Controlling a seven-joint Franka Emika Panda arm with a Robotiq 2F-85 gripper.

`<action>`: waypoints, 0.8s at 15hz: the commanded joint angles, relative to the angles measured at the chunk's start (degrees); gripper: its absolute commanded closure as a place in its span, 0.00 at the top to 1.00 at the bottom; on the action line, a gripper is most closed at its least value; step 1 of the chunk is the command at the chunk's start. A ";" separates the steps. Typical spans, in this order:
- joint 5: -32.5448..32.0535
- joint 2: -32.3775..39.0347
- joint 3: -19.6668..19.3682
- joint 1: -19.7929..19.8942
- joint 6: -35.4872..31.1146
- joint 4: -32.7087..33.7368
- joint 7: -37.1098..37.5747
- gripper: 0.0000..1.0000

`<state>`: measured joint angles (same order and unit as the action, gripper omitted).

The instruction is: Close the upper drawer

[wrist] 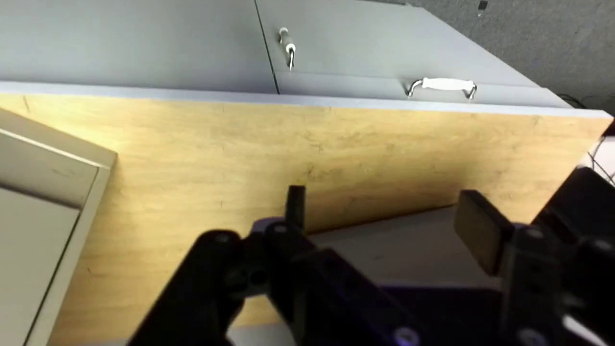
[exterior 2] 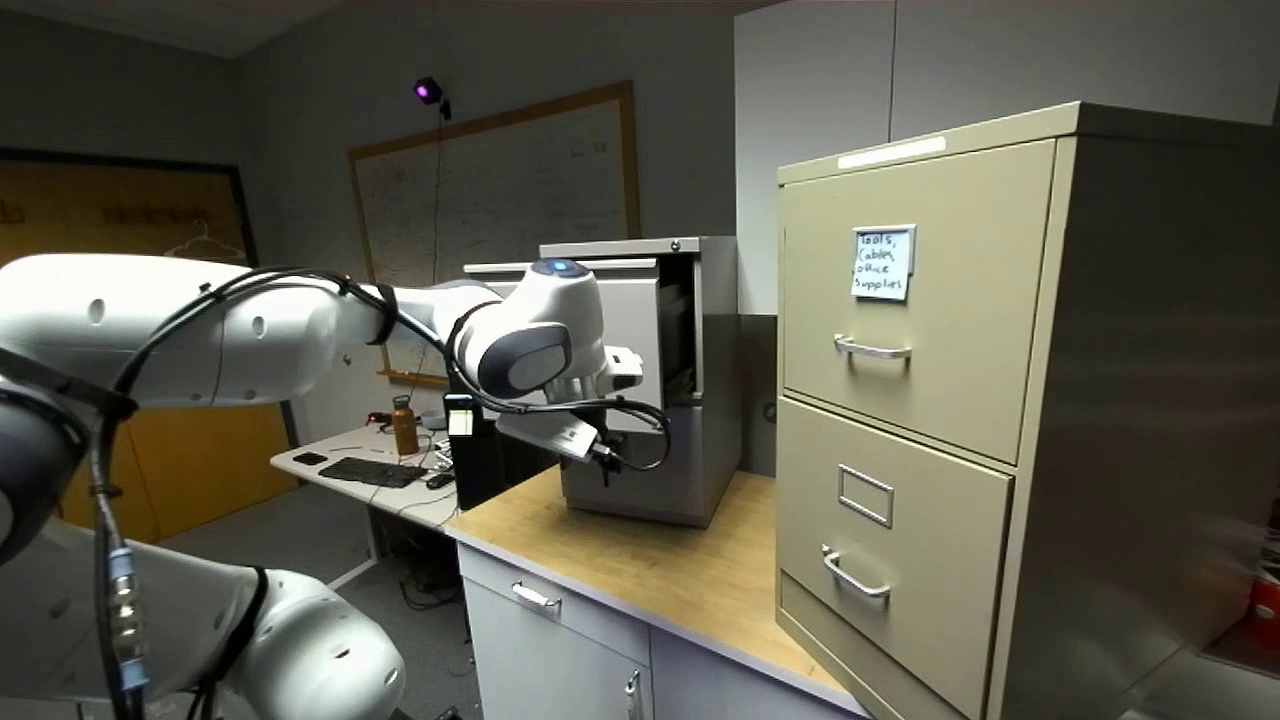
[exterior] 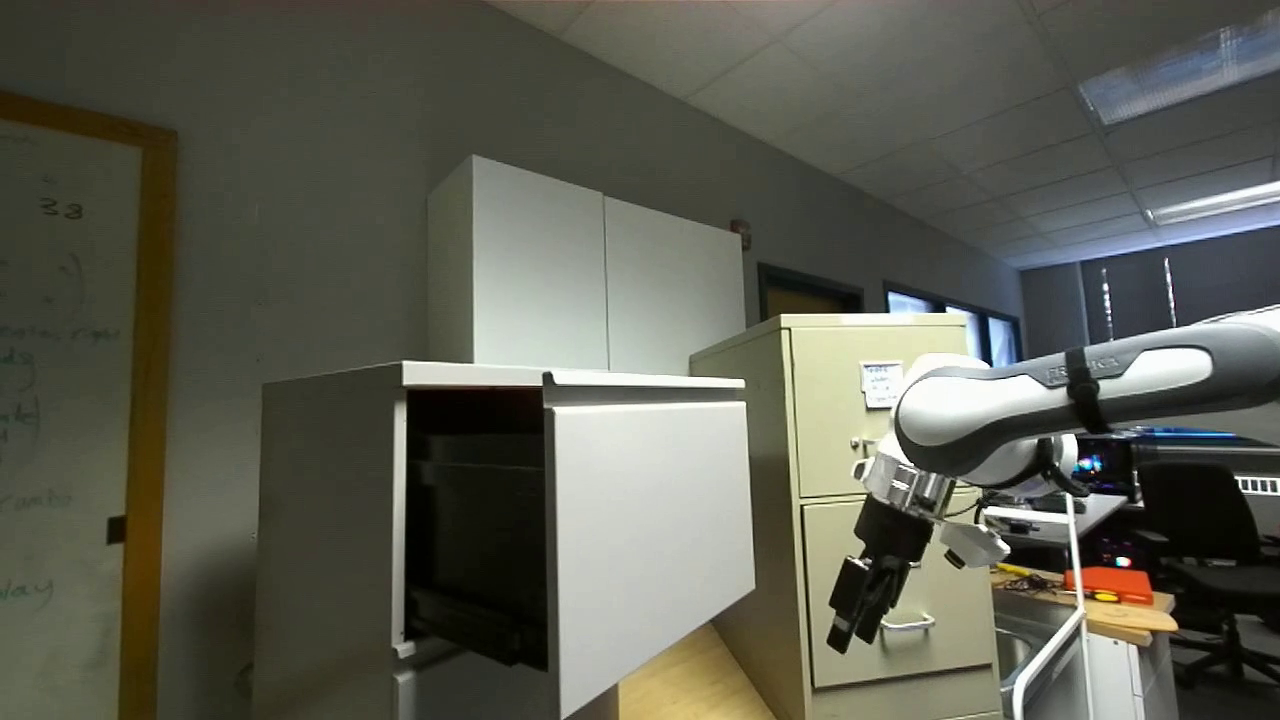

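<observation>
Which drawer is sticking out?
The upper drawer of the white cabinet: it stands out, with a dark gap behind its front. The white drawer below and the beige drawers are shut.

Behind it all you have a shadowed grey wall [exterior: 320, 200]; a wood-framed whiteboard [exterior: 60, 400] shows in both exterior views, and white cupboards [exterior: 580, 275] sit high up; overhead you see a pale tiled ceiling [exterior: 900, 90] with a bright strip light [exterior: 1215, 205], and farther back, dark-framed windows [exterior: 1003, 342]; your beige filing cabinet [exterior 2: 985, 385] stands on the wooden worktop [wrist: 206, 149], with white-handled base units [wrist: 216, 48] below and grey carpet [wrist: 543, 38] beyond; in an exterior view you can pick out an orange-brown door [exterior 2: 210, 460] and a pale desk [exterior 2: 345, 443] near it; a black office chair [exterior: 1205, 520] stands farther off, beyond a metal sink [exterior: 1025, 610].
</observation>
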<state>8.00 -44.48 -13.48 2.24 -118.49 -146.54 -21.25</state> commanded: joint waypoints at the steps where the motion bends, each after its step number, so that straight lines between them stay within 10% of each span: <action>1: 1.30 -4.72 1.89 -2.14 -4.54 0.42 0.75 0.52; 7: 2.12 -9.30 3.51 -6.93 -18.99 -1.96 1.39 0.08; 12: 5.65 -9.85 2.87 -14.48 -30.05 -4.00 1.82 0.05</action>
<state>11.13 -53.03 -10.25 -7.78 -143.70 -148.97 -20.37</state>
